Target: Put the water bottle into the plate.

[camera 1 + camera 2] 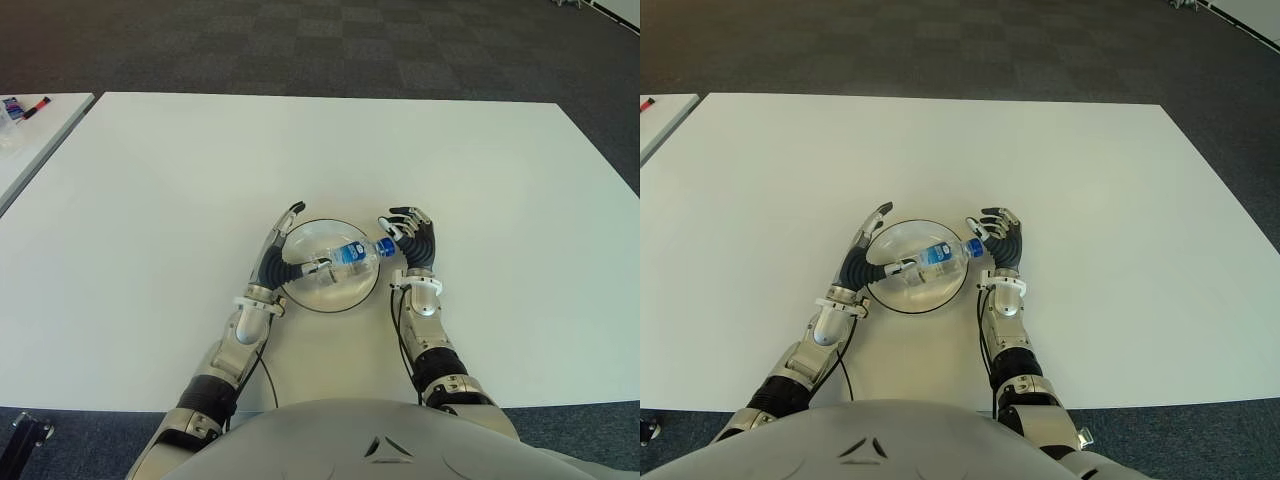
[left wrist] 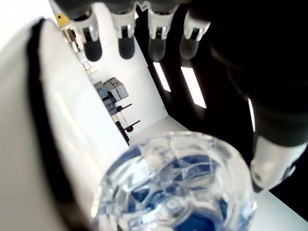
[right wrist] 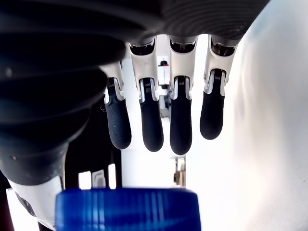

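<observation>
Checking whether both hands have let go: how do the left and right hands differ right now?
The left hand lies along the plate's left rim beside the water bottle's base; the right hand sits right of the plate by the blue cap. Both have open fingers, gripping nothing.

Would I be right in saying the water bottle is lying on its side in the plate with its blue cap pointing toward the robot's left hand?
Not quite: the water bottle does lie on its side in the plate, but the left eye view shows its cap toward the right hand, its base toward the left hand.
</observation>
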`<state>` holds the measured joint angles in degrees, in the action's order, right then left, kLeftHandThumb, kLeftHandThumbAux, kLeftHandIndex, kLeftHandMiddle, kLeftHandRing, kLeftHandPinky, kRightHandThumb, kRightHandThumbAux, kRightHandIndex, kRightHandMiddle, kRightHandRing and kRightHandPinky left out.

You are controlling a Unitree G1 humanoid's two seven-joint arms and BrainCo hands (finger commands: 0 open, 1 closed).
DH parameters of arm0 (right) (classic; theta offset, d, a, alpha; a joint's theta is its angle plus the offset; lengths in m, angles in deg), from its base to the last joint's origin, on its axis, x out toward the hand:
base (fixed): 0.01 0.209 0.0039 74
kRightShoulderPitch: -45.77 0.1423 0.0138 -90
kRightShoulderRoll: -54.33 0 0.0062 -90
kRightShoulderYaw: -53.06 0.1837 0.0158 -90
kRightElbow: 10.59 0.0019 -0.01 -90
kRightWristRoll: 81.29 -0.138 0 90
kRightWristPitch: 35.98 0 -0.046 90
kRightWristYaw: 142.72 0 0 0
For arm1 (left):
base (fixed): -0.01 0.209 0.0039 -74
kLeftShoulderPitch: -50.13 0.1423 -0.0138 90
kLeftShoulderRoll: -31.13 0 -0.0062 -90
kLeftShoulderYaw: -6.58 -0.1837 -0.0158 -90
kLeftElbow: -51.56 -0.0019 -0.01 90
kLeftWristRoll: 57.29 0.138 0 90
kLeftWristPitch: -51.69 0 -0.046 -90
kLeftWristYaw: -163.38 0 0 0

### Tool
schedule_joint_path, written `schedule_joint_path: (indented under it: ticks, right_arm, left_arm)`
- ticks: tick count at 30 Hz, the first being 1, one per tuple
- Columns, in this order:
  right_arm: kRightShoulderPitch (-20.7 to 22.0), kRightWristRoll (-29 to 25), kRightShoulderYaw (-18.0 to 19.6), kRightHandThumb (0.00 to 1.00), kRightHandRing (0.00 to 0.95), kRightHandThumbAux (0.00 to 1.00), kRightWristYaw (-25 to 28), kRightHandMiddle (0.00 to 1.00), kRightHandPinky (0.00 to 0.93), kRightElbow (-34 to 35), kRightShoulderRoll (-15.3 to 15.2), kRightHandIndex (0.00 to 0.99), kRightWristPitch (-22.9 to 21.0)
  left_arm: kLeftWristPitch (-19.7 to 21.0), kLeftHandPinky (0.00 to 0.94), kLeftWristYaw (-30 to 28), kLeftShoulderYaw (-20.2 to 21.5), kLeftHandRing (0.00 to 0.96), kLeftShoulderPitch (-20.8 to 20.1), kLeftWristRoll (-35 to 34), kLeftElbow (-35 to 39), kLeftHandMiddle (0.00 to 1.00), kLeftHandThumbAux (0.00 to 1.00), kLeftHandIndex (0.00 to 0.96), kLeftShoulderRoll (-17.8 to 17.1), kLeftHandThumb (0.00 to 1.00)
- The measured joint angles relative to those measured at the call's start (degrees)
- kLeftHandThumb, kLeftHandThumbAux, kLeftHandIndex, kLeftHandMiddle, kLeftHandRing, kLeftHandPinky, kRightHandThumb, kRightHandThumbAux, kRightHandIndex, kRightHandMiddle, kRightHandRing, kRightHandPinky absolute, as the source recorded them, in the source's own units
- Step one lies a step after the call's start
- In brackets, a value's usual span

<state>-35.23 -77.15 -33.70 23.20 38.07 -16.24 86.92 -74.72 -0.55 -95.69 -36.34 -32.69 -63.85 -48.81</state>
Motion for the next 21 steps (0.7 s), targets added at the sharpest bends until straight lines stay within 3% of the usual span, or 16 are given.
schedule_joint_path:
  ticks: [21]
  right_arm:
    - [0.2, 0.0, 0.1, 0.697, 0.441, 0.725, 0.3, 0.416, 0.442, -0.3, 0.0, 0.416, 0.0]
  left_arm:
    - [1.7, 0.038, 0.0, 0.0, 0.063, 0.0, -0.1, 0.1, 0.087, 0.633, 0.087, 0.0, 0.0]
